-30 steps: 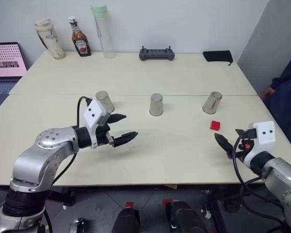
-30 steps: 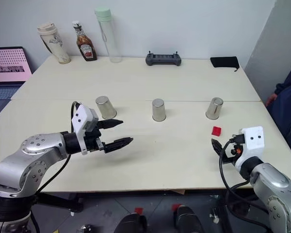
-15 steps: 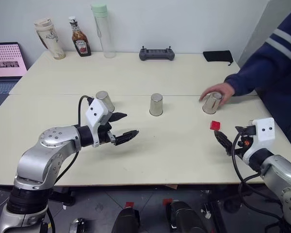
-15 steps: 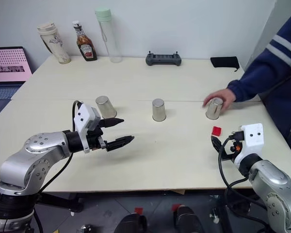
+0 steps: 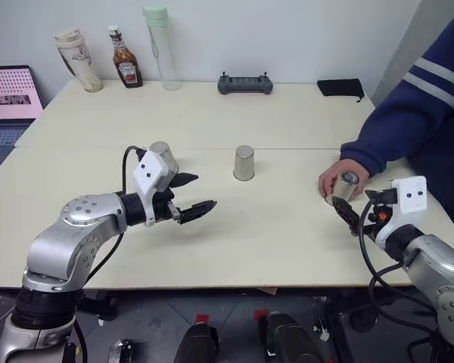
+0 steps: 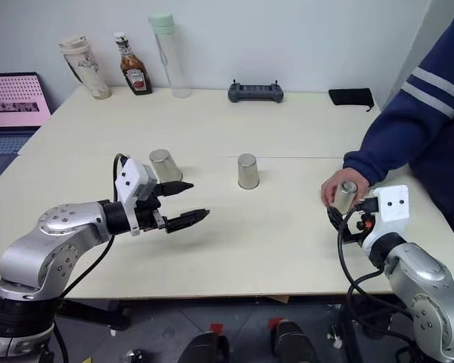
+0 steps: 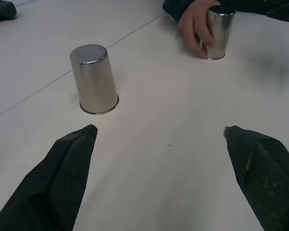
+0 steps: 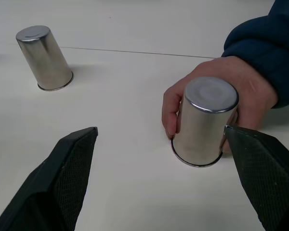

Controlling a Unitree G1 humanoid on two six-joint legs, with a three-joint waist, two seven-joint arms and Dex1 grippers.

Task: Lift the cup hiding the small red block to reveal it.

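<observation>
Three small tapered brushed-steel cups stand upside down in a row across the pale, smooth table (image 5: 287,113). The right cup (image 8: 204,120) sits mouth-down on the near right of the table, and a person's hand (image 8: 216,103), coming out of a dark blue sleeve (image 5: 408,106) with pale stripes, wraps around its far side. The right wrist view shows this closely: fingers curled against the dull silver wall, the flat round base facing up, the rim flush on the table. The small red block cannot be seen in any view; whether it lies under this cup cannot be told.

The middle cup (image 5: 244,162) stands alone at the table's centre; the left wrist view adds its faint reflective sheen and the thin seam line across the tabletop behind it. The left cup (image 5: 163,155) stands just beyond the left gripper (image 5: 193,195), whose two textured black fingers are spread apart and empty above the table. The right gripper (image 8: 164,159) hangs just near of the hand-covered cup, fingers wide apart, grasping nothing.

Along the far edge stand a ketchup bottle (image 5: 125,59), a tall clear bottle with green cap (image 5: 160,47), a beige tumbler (image 5: 77,60), a grey handheld controller (image 5: 244,83) and a black pouch (image 5: 340,88).
</observation>
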